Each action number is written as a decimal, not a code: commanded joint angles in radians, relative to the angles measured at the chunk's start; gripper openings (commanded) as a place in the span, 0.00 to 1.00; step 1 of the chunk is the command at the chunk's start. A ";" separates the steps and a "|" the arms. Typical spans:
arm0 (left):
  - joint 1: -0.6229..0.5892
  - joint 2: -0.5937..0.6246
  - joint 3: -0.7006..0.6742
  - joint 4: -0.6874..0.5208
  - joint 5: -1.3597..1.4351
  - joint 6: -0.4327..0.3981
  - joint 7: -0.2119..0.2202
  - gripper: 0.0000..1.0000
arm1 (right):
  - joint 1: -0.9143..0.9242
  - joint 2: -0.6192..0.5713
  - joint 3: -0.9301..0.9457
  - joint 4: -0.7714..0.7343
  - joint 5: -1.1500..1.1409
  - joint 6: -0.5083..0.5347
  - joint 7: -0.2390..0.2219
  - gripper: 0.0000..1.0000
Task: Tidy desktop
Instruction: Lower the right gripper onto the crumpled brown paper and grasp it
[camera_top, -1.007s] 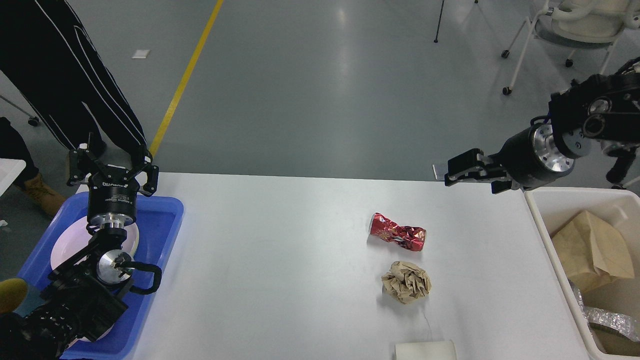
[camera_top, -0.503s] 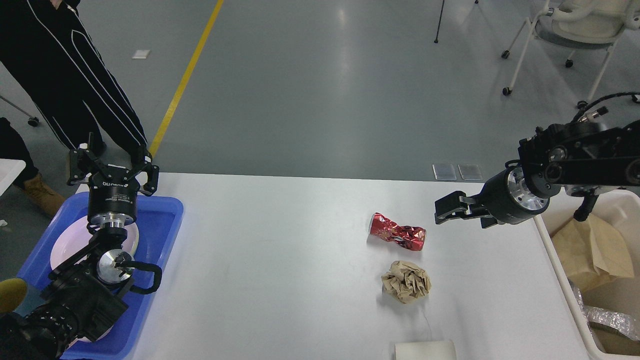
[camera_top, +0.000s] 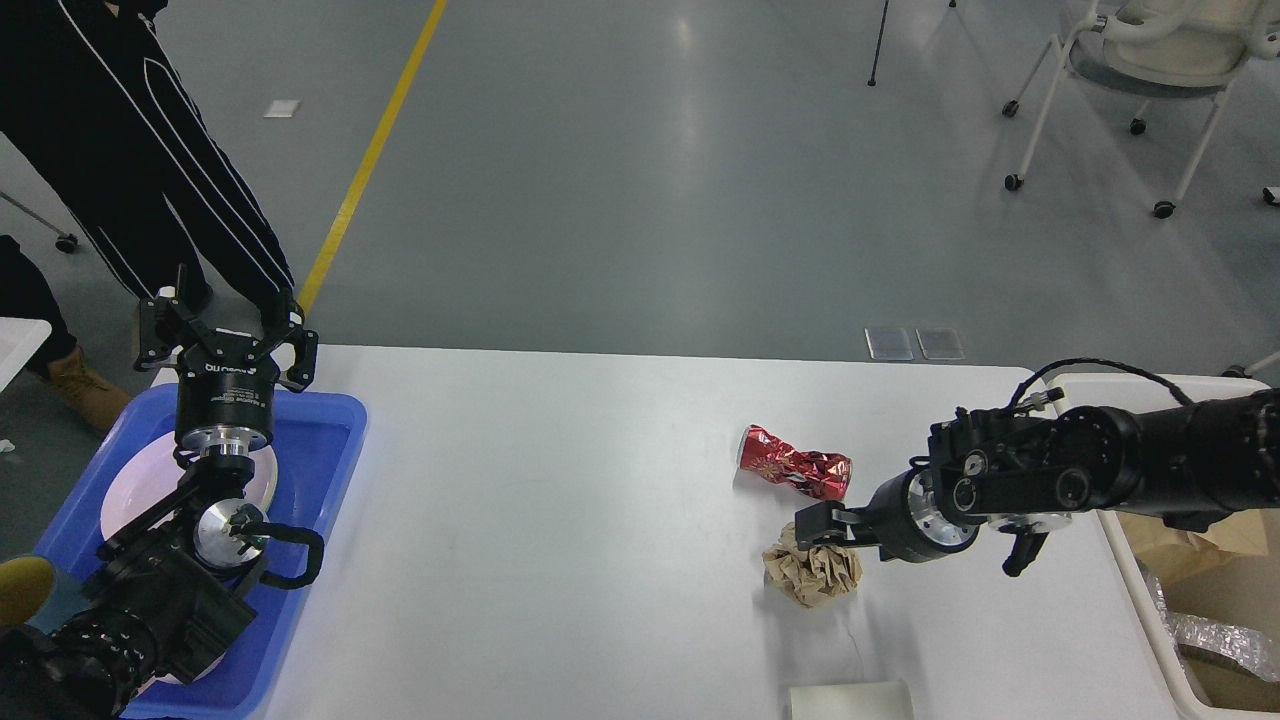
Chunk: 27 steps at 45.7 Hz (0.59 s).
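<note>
Worktop: the white worktop (camera_top: 560, 540) with rounded corners fills the lower middle of the head view, a grey floor beyond its far edge.
Right claw: the right claw (camera_top: 815, 528) reaches in low from the right and sits at the top edge of a crumpled brown paper ball (camera_top: 812, 568); its dark fingers overlap the paper, and whether they are released or clenched cannot be told.
Left claw: the left claw (camera_top: 226, 328) stands upright above the far rim of a blue tray (camera_top: 330, 440), fingers spread apart and grasping nothing.
Litter: a crushed red drink can (camera_top: 794, 470) lies on its side just beyond the paper ball, apart from it; a white paper roll (camera_top: 850, 700) is cut off by the near edge.
Tray: it rests at the left end of the worktop and holds a white plate (camera_top: 135, 490), partly hidden by the left arm.
Bin: a cream bin (camera_top: 1120, 395) at the right end holds brown paper (camera_top: 1215, 590) and silvery wrap (camera_top: 1225, 640).
Bystander: a person in black striped trousers (camera_top: 130, 140) stands beyond the tray.
</note>
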 joint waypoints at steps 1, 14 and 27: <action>0.000 0.000 0.000 0.000 0.000 0.000 -0.001 0.97 | -0.025 0.042 0.010 -0.038 -0.001 -0.004 -0.001 1.00; 0.002 0.000 -0.002 0.000 0.000 0.000 -0.001 0.97 | -0.065 0.046 0.037 -0.070 -0.001 -0.010 -0.003 1.00; 0.000 0.000 0.000 0.000 0.000 0.000 -0.001 0.97 | -0.117 0.108 0.048 -0.138 0.000 -0.073 -0.001 1.00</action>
